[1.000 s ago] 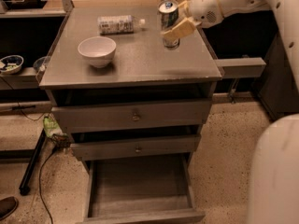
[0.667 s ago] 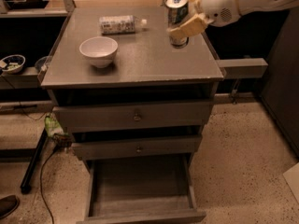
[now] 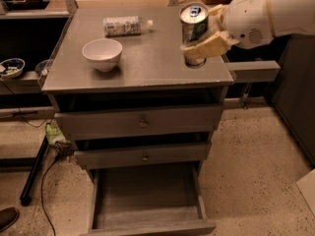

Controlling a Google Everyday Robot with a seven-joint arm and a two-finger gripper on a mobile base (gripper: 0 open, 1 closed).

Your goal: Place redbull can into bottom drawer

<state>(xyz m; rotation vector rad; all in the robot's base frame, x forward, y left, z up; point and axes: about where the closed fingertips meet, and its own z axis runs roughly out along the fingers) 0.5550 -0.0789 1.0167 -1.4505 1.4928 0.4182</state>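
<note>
gripper (image 3: 198, 32) fingers clamped on redbull can (image 3: 193, 18) at cabinet top (image 3: 147, 70), bowl (image 3: 102, 53), bottle (image 3: 123, 26) leftward, bottom drawer (image 3: 145, 195) open

The scene is seen by a single camera, set high in front of the drawer cabinet (image 3: 142, 124) and tilted steeply downward at close range. The worktop (image 3: 147, 58) is shown across the upper half of the frame, the opened bottom drawer (image 3: 147, 195) at the lower centre. The gripper (image 3: 199, 33) is caught at the upper right, its fingers (image 3: 206, 44) clasped round the redbull can (image 3: 192, 26).
</note>
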